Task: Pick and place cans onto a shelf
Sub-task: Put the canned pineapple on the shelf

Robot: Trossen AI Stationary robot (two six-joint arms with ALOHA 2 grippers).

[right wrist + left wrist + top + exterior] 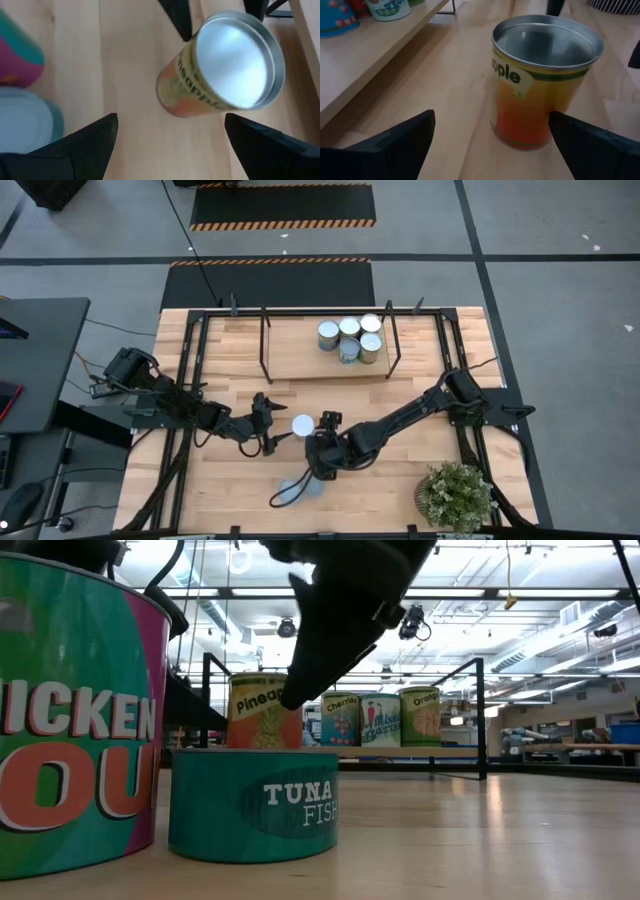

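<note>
My left gripper (490,145), jaws apart, is just short of the upright pineapple can (540,85) on the table; my right gripper (167,145), jaws also apart, hangs just beside the same can. Five cans (350,338) already stand on the shelf (300,360). Judged step: grasp approach. Next I must advance, then close squarely.

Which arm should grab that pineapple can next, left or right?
Left, probably. The left gripper is open and level with the upright pineapple can, just short of it; the right gripper, also open, sits above it.
</note>
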